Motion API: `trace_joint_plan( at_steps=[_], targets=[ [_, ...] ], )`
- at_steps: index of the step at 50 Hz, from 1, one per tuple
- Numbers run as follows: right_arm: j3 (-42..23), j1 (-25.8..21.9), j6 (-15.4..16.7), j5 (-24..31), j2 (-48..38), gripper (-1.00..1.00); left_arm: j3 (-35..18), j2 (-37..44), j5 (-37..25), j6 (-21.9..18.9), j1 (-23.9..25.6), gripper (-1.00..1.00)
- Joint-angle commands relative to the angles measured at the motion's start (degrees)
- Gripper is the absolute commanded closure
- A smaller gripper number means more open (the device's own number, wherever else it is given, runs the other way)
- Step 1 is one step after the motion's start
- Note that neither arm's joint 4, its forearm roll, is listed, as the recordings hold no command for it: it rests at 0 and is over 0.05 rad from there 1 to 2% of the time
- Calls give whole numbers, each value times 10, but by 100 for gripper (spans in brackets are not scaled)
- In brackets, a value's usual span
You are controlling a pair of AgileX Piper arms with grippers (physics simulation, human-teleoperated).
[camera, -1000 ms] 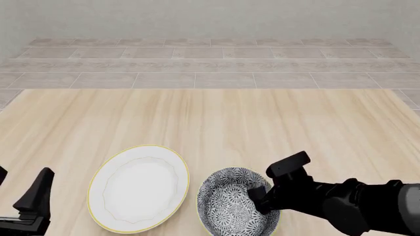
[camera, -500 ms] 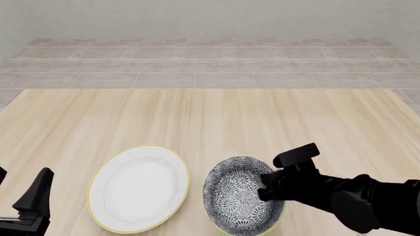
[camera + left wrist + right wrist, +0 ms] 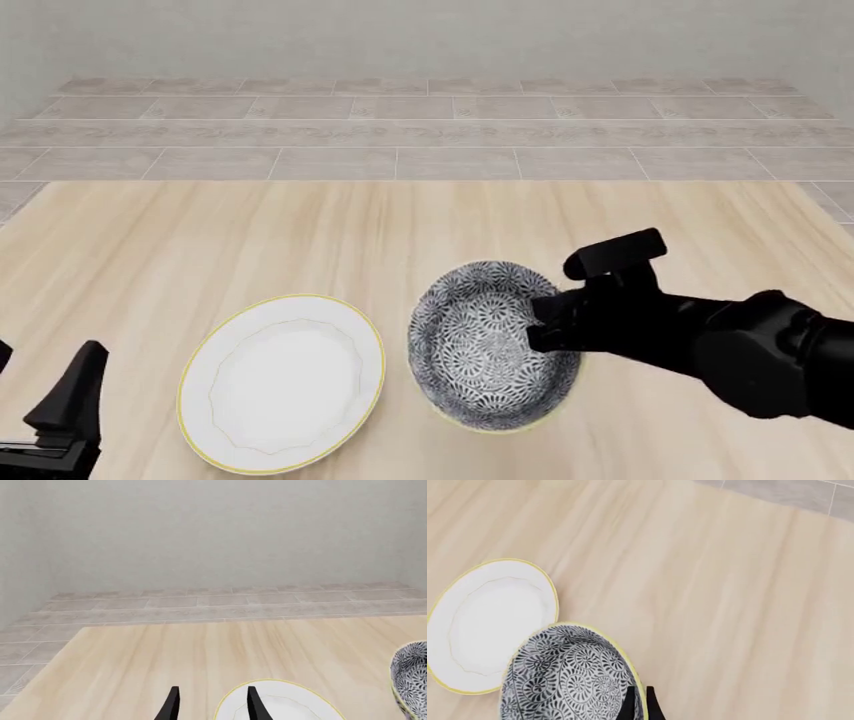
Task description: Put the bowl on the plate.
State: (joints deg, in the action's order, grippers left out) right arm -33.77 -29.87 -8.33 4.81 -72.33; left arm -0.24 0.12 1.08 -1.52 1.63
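Observation:
The grey-and-white patterned bowl (image 3: 483, 350) hangs tilted above the table, just right of the white plate (image 3: 283, 381). My right gripper (image 3: 545, 328) is shut on the bowl's right rim. In the right wrist view the bowl (image 3: 567, 677) fills the lower middle, its yellow rim pinched between the fingers (image 3: 639, 706), with the plate (image 3: 487, 622) beside it. My left gripper (image 3: 67, 405) rests at the near left edge; the left wrist view shows its fingers (image 3: 172, 702) apart and empty, the plate (image 3: 280, 705) close by and the bowl's edge (image 3: 410, 675) at the side.
The wooden table (image 3: 427, 240) reaches back to a tiled floor strip (image 3: 427, 135) and a plain wall. Nothing else stands on the table.
My right gripper has lifted the bowl off the table and carried it up and away from me, tilting it. The plate and the left arm have stayed put.

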Motion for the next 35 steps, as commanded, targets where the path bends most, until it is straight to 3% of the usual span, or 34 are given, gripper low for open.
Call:
trace_joint_plan(
  at_steps=[1,35],
  targets=[
    [-59,-2,-10,45,14,100,0,-1,-1,0,1,-100],
    [-156,-87,-79,78,-68,100,-1,-1,4,0,2,-100]
  ],
)
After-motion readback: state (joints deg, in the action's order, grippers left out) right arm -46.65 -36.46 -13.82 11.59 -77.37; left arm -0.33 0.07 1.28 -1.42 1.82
